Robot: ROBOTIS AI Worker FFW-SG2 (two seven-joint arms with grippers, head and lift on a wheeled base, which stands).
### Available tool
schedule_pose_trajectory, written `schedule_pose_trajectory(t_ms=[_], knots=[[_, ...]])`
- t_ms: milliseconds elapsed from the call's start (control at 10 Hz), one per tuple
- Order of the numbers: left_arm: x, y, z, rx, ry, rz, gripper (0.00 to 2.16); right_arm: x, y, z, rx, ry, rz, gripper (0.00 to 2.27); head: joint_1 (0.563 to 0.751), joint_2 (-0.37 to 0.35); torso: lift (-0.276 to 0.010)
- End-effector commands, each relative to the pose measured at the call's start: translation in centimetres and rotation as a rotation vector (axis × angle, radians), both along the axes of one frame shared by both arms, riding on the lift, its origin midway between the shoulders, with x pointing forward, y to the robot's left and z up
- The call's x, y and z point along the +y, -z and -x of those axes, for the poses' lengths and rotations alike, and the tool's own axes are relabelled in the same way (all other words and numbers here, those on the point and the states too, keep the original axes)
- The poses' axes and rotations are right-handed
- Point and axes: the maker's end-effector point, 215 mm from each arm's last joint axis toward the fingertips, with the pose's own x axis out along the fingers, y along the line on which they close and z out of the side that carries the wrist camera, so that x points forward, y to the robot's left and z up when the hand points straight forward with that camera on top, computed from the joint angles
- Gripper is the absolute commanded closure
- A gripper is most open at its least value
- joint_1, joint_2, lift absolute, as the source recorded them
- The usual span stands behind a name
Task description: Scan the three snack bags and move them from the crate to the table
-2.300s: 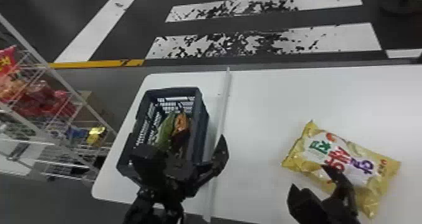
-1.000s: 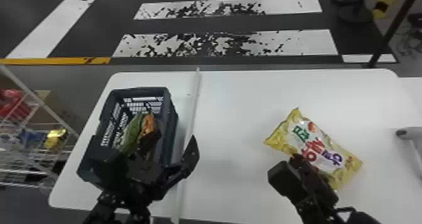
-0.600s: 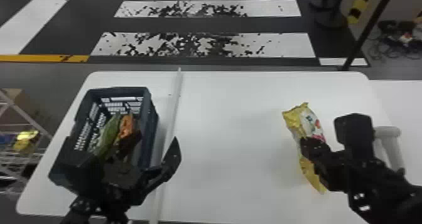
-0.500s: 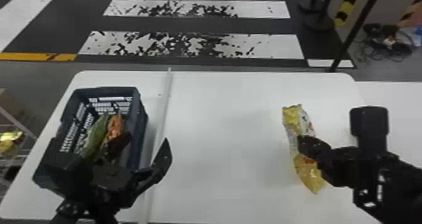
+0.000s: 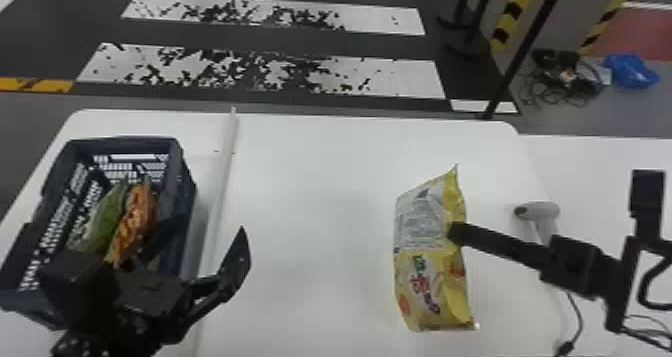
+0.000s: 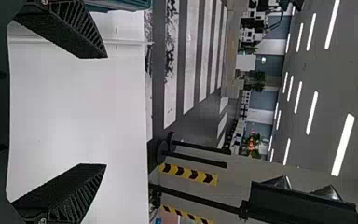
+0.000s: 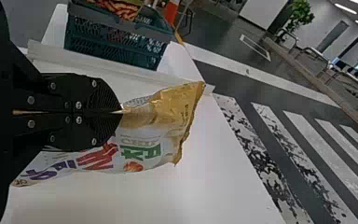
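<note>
Snack bag (image 5: 425, 271) in right pincer (image 5: 457, 232)

Head: you look down on the table (image 5: 310, 191)
Wrists: closer, you look across it
Shared: its far edge

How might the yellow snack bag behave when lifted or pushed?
The yellow snack bag is probably light, being a thin film packet. It likely flexes, given its creases where the right hand pinches it; its glossy wrapper may slip.

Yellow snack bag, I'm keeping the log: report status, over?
Right gripper shut on yellow snack bag. Left gripper open, near crate. Two bags inside crate. Possible obstacle: handheld scanner near right arm.
</note>
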Motion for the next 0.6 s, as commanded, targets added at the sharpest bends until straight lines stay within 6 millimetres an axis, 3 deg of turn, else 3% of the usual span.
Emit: schedule_pose_trajectory(t_ms=[0,200,400,500], knots=[[-0.1,0.1,0.1,0.002,0.003,-0.004,0.03,-2.0,1.0,-2.2,0.012,0.069,-0.063,2.25,0.695,-0.087,-0.062],[-0.1,0.4,0.3,0.008,0.008,-0.01,0.03,-5.8,5.3,-5.9,0.055,0.191,-0.066,2.25,0.695,-0.115,-0.062],[0.0,0.6,0.3,0.01,0.007,-0.012,0.03,-7.5,10.0,-6.5,0.134,0.198,0.051,2.24,0.695,-0.165,-0.062],[0.1,0.5,0.3,0.007,0.006,-0.012,0.03,-8.4,10.9,-6.7,0.147,0.193,0.102,2.23,0.695,-0.18,-0.062]])
